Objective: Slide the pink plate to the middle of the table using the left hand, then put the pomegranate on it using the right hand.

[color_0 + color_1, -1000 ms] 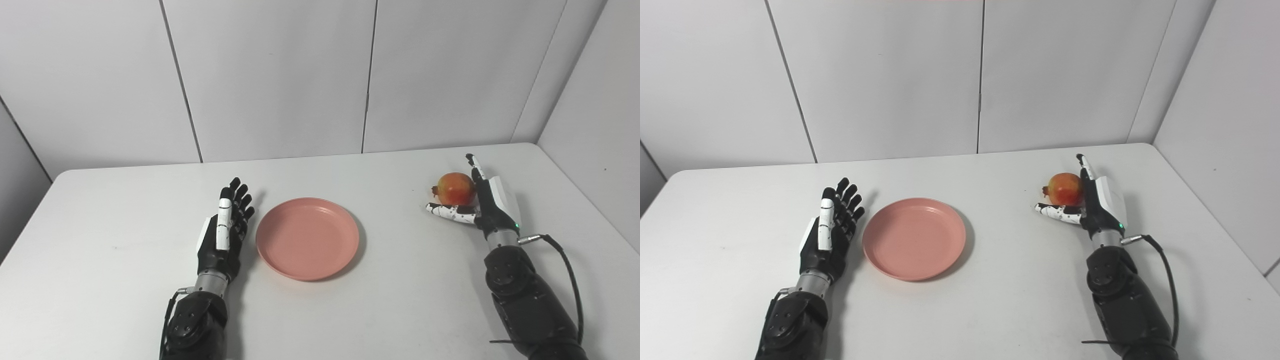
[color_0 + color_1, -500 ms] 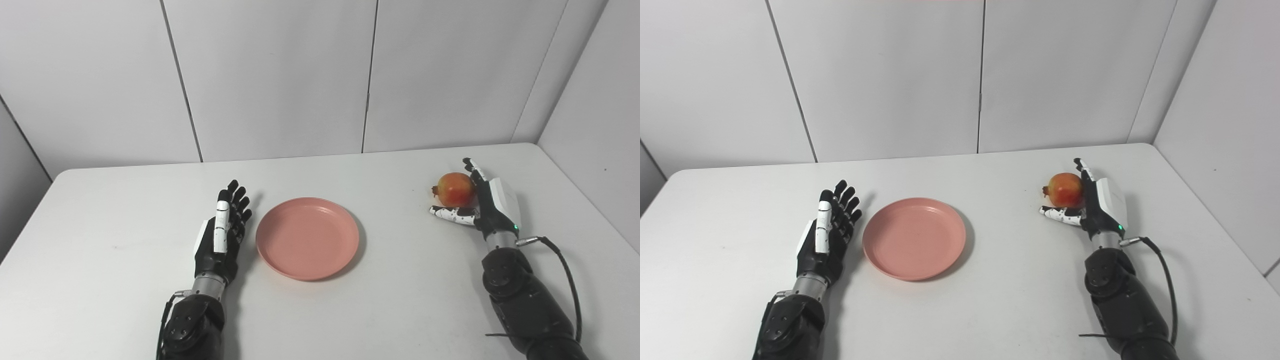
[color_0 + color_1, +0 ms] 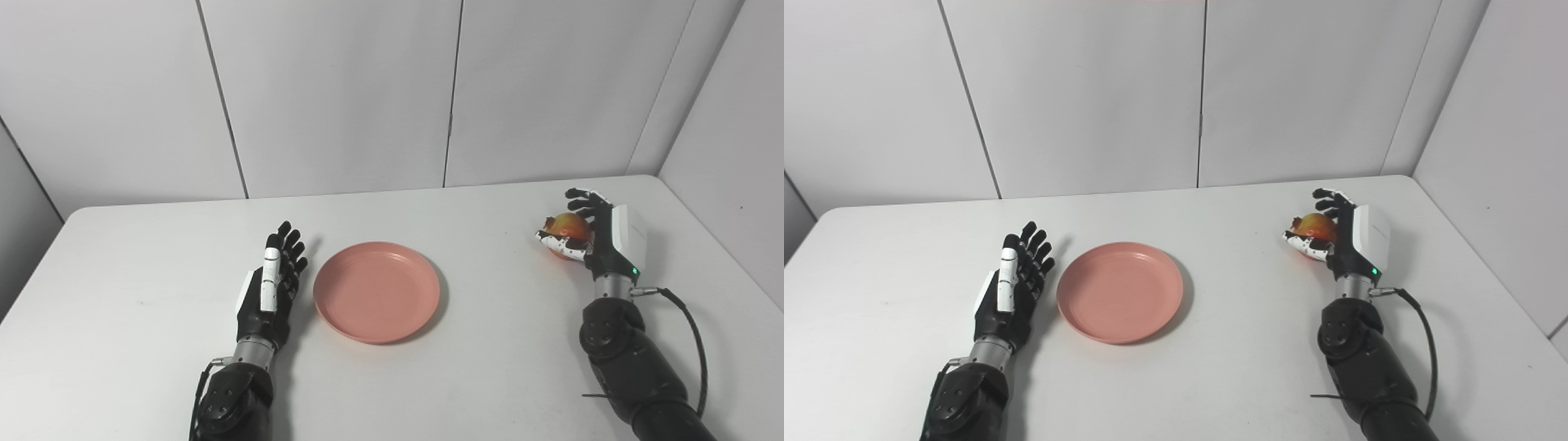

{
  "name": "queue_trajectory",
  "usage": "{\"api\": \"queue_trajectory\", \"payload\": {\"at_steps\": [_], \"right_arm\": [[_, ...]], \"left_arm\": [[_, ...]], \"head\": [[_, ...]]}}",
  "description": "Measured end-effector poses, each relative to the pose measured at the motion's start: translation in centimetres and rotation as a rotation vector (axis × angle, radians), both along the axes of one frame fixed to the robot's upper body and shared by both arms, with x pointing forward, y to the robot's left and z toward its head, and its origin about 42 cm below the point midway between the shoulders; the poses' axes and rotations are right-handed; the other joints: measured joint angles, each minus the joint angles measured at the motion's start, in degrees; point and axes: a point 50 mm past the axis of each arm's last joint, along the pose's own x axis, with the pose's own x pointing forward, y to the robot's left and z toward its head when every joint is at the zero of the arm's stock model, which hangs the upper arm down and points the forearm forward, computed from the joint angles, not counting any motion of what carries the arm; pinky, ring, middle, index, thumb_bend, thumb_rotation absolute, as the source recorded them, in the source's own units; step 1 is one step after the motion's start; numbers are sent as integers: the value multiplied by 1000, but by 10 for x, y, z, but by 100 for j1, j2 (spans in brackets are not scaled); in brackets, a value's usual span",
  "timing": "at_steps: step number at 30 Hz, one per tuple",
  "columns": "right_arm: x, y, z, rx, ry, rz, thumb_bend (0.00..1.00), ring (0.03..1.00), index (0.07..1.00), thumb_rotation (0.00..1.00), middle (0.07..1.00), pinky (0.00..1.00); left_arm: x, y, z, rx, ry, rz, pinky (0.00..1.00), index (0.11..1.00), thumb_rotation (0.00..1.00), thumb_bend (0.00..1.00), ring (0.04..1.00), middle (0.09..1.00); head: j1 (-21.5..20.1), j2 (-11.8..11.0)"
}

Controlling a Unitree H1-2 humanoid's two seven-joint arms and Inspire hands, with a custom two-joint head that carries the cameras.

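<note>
Round pink plastic plate [image 3: 376,291] lies mid-table. Right hand [image 3: 597,236] is wrapped around the red-yellow pomegranate [image 3: 568,225] near the white table's [image 3: 122,318] right edge, not yet lifted. Left hand [image 3: 269,294] rests beside the plate, fingers spread, empty.

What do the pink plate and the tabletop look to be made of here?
Pink plate: probably plastic or melamine, matte; uniform salmon colour, thin raised rim, no glaze shine. Table: smooth white laminate or plastic by the look, with rounded corners and soft reflections; the exact material cannot be told.
</note>
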Motion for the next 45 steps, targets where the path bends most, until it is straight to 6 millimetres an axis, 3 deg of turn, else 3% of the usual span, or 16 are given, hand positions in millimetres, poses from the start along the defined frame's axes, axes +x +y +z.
{"api": "queue_trajectory", "payload": {"at_steps": [20, 45], "right_arm": [[-1, 1, 1, -5, -30, -4, 518, 451, 530, 0, 445, 353], [0, 3, 0, 22, -10, 18, 525, 573, 506, 6, 487, 481]], "left_arm": [[0, -2, 0, 24, 1, 4, 974, 1000, 1000, 592, 995, 1000], [0, -3, -1, 14, 7, 8, 976, 996, 975, 588, 993, 1000]], "head": [[44, 0], [35, -9]]}}
